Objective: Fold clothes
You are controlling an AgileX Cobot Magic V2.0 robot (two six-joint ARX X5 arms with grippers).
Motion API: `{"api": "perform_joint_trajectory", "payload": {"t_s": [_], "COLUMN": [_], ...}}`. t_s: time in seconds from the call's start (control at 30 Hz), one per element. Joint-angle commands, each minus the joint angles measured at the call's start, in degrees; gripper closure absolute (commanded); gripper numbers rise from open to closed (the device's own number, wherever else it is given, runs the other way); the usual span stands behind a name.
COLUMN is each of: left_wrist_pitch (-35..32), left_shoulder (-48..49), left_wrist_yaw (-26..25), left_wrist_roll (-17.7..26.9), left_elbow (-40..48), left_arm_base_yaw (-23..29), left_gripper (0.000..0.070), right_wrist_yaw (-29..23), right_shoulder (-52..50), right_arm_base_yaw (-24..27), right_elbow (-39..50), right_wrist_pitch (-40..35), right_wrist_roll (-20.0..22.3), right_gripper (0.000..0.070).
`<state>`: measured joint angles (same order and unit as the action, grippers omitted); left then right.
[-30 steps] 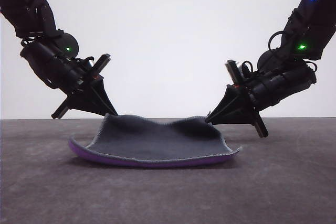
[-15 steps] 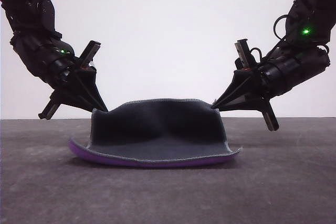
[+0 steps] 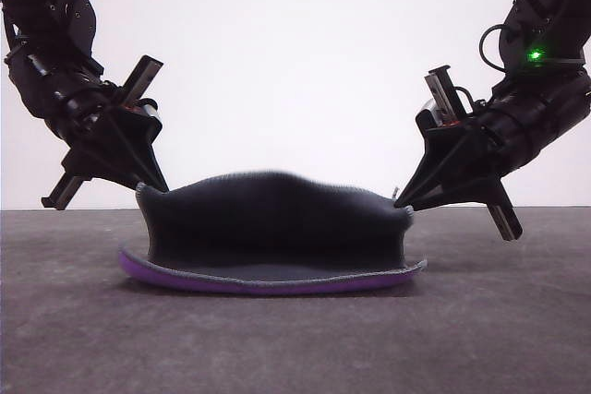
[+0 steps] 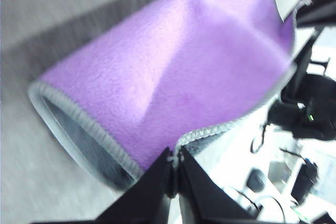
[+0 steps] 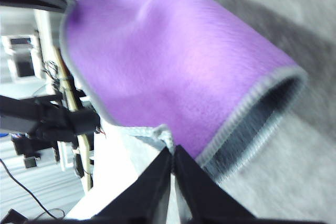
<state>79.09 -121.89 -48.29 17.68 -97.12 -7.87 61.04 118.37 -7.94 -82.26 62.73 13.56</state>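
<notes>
We are holding the cloth half raised off the middle of the table: its near edge is lying flat, showing a strip of purple underside, while the far edge is standing up as a dark grey wall between the two arms. The wrist views are showing the purple face bulging toward each camera, with the light grey stitched edge curling round it.

The left gripper is pinching the far left corner, jaws closed tight on the hem, and the right gripper is clamping the far right corner the same way. We are gripping both corners at once, we judge, so that the far edge travels level and the fold lands square on the near edge. The fold is under way, with the carry toward the front already started.

The table is covered in a mottled grey, slightly rough surface, and behind it a plain white wall is closing off the room. Some blurred equipment and cables are showing beyond the cloth.
</notes>
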Motion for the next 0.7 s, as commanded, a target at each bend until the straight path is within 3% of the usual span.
{"api": "perform_joint_trajectory", "payload": {"t_s": [0.0, 0.13, 0.3, 0.47, 0.53, 0.67], "left_wrist_pitch": [1.1, 1.9, 1.7, 2.2, 2.6, 2.5], "left_shoulder": [-1.2, -1.2, -1.2, -1.2, -0.9, 0.7], "left_wrist_yaw": [-0.4, -0.4, -0.4, -0.4, -0.3, 0.0], "left_wrist_roll": [2.4, 2.8, 2.8, 2.9, 2.9, 3.1], "left_elbow": [-1.4, -1.4, -1.4, -1.6, -1.7, -1.8], "left_arm_base_yaw": [-0.3, -0.4, -0.4, 0.0, 0.2, 0.6], "left_gripper": [0.0629, 0.0504, 0.0381, 0.0253, 0.0247, 0.0113], "right_wrist_yaw": [0.0, 0.0, 0.0, -0.1, -0.3, -2.6], "right_shoulder": [0.4, 0.4, 0.4, 0.0, -0.8, -3.5], "right_arm_base_yaw": [-0.3, -0.3, -0.2, 0.2, 0.5, 1.1], "right_elbow": [-1.1, -1.1, -1.1, -1.3, -1.5, -2.7], "right_wrist_pitch": [0.6, 0.9, 1.2, 1.8, 2.3, 2.4], "right_wrist_roll": [2.5, 2.8, 3.9, 5.3, 6.1, 6.1], "right_gripper": [0.0688, 0.0554, 0.0472, 0.0299, 0.0285, 0.028]}}
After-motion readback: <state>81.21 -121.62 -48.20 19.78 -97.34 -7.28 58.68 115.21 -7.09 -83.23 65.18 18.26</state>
